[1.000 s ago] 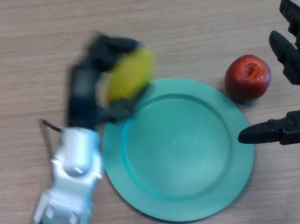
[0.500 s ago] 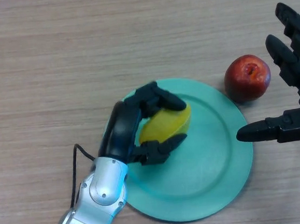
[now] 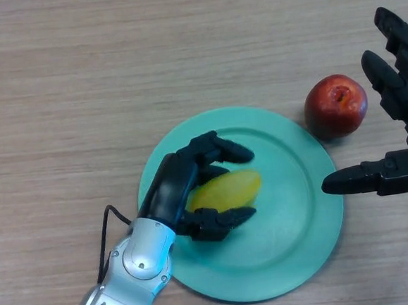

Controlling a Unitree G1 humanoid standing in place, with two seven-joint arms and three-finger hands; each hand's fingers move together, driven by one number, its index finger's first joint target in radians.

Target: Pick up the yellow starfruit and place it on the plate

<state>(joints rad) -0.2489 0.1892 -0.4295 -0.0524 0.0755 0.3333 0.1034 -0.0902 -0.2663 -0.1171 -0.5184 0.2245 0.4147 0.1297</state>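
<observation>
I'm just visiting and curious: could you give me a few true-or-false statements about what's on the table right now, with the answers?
1. The yellow starfruit is over the green plate. True.
2. The left hand is curled around the starfruit. True.
3. The red apple sits on the plate. False: it rests on the table just beyond the plate's rim.
4. The right hand holds the apple. False: it is open, beside the apple, holding nothing.
5. The plate is blue-white striped. False: it is plain green.
</observation>
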